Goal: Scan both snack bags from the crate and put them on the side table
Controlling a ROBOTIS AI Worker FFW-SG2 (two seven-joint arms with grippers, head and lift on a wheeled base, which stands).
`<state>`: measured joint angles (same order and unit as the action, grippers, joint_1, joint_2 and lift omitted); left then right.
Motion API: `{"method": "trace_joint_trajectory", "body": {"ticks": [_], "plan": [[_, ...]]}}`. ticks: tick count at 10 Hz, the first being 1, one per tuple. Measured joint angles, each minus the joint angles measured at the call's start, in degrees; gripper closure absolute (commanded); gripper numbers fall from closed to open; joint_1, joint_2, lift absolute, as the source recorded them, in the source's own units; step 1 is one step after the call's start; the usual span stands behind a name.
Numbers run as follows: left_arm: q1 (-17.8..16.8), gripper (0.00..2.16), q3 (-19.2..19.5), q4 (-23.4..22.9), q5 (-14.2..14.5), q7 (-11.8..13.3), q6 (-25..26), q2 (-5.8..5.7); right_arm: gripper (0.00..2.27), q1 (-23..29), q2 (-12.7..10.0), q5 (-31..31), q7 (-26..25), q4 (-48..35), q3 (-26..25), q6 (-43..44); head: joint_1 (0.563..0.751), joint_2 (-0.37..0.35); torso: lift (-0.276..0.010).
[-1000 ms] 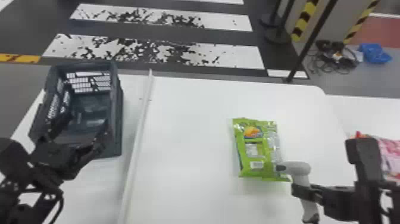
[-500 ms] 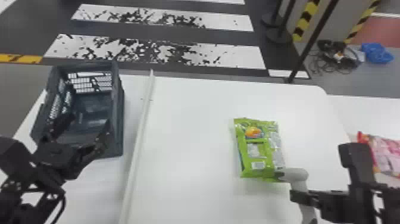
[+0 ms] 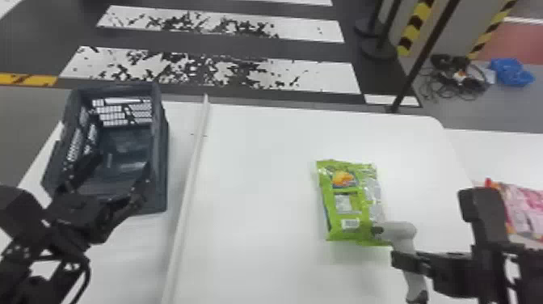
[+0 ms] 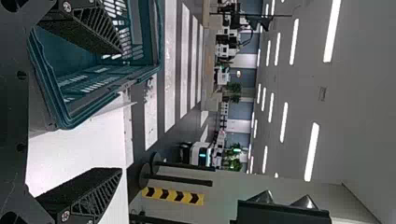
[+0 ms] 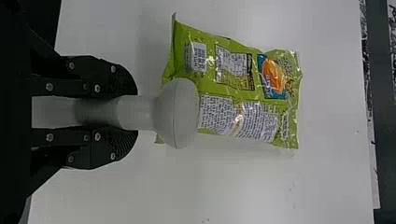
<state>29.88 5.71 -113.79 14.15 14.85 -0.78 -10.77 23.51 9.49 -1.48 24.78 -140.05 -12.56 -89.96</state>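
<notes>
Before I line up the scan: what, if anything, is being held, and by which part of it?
The right gripper holds the grey scanner by its handle, behind the wider head. The left gripper is open and holds nothing.

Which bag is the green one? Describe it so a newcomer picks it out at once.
On the large white table, find the long white strip. Right of it lies the green bag, near the grey scanner in the right gripper. Its green wrapper with an orange picture sets it apart from the pink bag farther right.
</notes>
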Motion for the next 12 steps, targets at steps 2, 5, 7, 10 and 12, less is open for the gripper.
{"method": "trace_joint_trajectory", "body": {"ticks": [2,5,7,10,12], "plan": [[0.00,0.10,0.00,-0.06,0.01,0.00,-0.02,-0.04,2.25,-0.48,0.00,-0.23,-0.21,0.10,0.19,0.00,0.695,-0.076,-0.087],[0.00,0.10,0.00,-0.16,0.17,0.00,0.02,-0.21,2.25,-3.50,0.80,-0.68,-1.21,2.93,-3.96,0.00,0.695,-0.132,-0.087],[0.08,0.10,0.01,-0.30,0.18,0.00,0.03,-0.22,2.25,-6.74,3.38,-0.49,-2.47,8.53,-5.84,0.00,0.695,-0.202,-0.087],[0.18,0.10,0.18,-0.37,0.14,0.07,0.04,-0.17,2.25,-11.14,6.50,-0.13,-4.77,19.68,-5.99,7.30,0.695,-0.251,-0.087],[0.27,0.10,0.23,-0.41,0.09,0.09,0.04,-0.13,2.25,-14.03,7.81,0.02,-6.21,26.45,-5.41,14.81,0.695,-0.268,-0.087]]}}
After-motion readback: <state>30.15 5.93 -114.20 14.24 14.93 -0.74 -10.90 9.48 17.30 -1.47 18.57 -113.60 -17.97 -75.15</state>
